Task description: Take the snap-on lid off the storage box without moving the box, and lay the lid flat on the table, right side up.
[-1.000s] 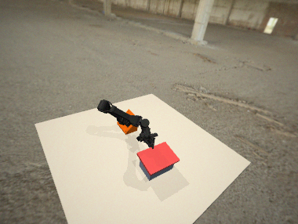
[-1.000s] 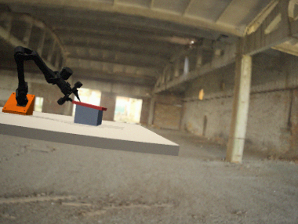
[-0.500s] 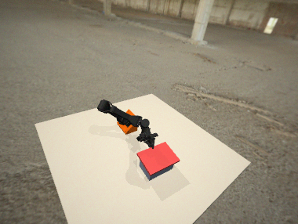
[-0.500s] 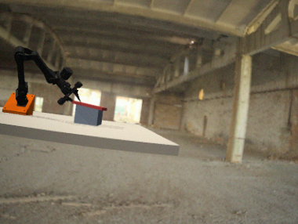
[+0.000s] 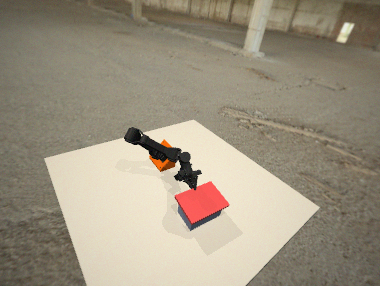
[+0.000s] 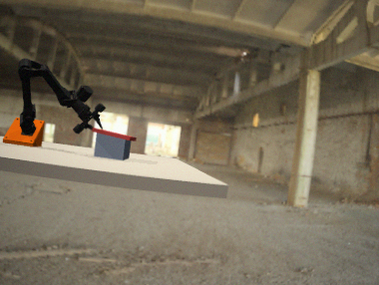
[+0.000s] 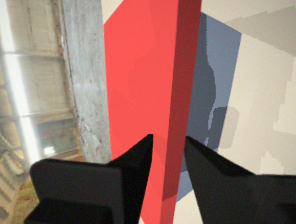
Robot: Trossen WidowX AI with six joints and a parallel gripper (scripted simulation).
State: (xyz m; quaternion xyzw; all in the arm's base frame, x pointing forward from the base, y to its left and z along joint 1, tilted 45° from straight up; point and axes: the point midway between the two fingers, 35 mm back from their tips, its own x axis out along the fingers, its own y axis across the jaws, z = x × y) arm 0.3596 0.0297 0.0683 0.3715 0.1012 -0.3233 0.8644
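The red lid [image 5: 202, 200] [image 6: 116, 135] [image 7: 135, 75] lies over the blue-grey storage box [image 5: 206, 220] [image 6: 112, 148] [image 7: 227, 60]. In the exterior view the lid looks slightly tipped, with its arm-side edge a little higher than its far edge. Its far part is still over the box. My gripper [image 5: 195, 188] [image 6: 98, 130] [image 7: 168, 140] is shut on the lid's arm-side edge, one finger over the top face and the other below the rim. The box stands on the table beneath the lid. How far the lid is parted from the box rim is too small to tell.
The pale table top [image 5: 115, 210] [image 6: 170, 171] bears the box and the arm's orange base [image 5: 162, 162] [image 6: 22, 135]. The base stands behind the gripper. The table's edges drop off to the floor on the sides in view.
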